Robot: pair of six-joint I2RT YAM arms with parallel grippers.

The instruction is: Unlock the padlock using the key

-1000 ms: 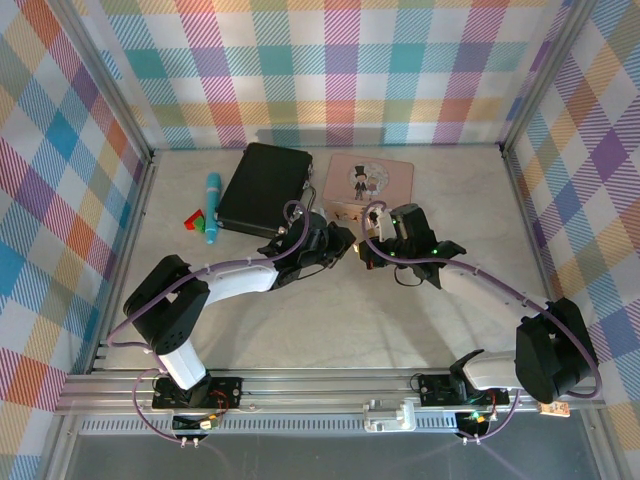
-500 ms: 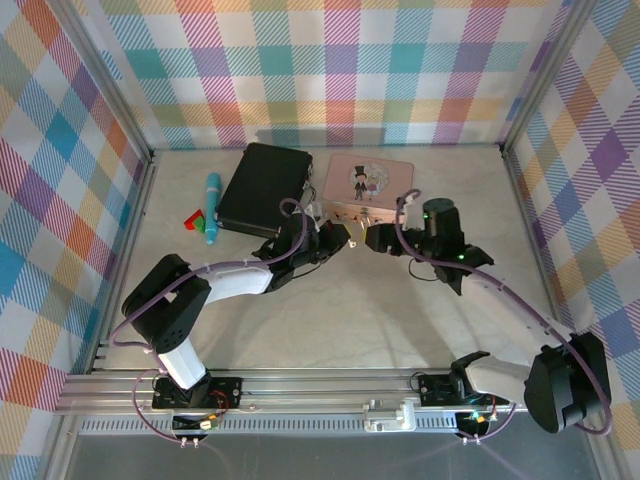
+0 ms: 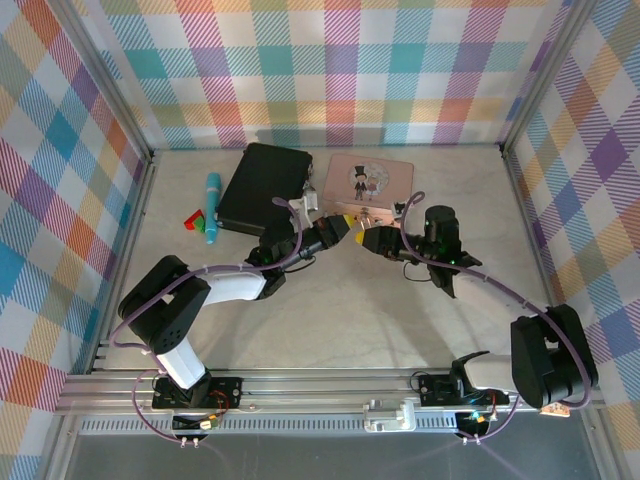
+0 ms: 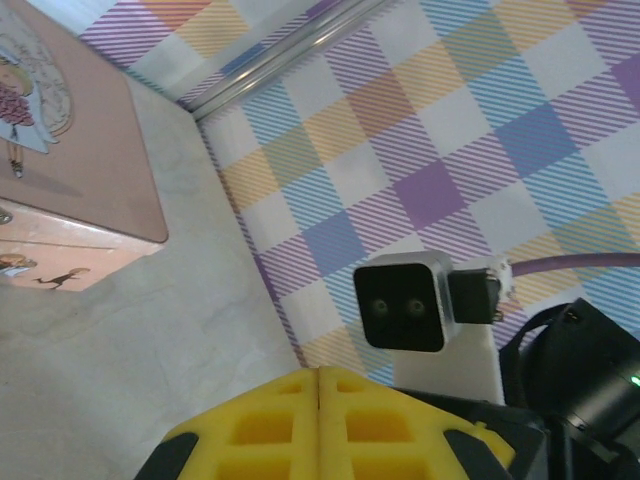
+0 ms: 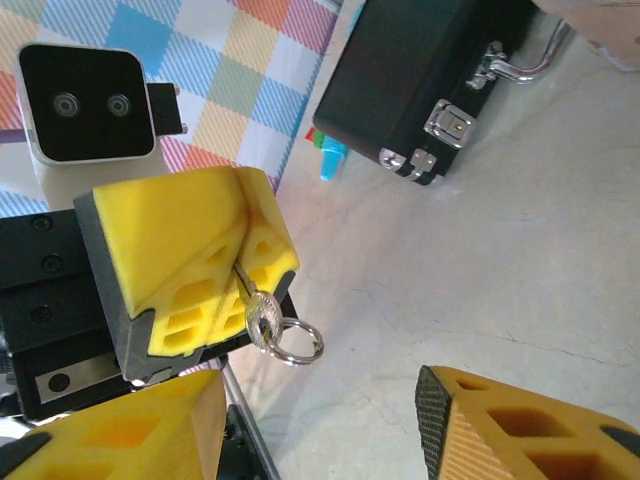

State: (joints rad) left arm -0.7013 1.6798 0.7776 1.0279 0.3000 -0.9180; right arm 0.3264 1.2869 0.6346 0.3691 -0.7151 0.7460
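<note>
At table centre, just before pink tin (image 3: 368,183), left gripper (image 3: 343,229) is seen clamped on key (image 5: 262,318). Key small, silvery, shaft pinched between yellow pads (image 5: 190,235), split ring (image 5: 297,344) hung free below. Right gripper (image 5: 320,400) spread wide, nothing held, close to key. Tin lid printed with what seems a cartoon couple; lettering too small to be read. Beside tin, black case (image 3: 262,188) fitted with metal latches (image 5: 447,122).

Robot lab test cell — plaid fabric walls (image 3: 340,70), aluminium frame rail (image 3: 320,388), pale tabletop (image 3: 340,320)
</note>
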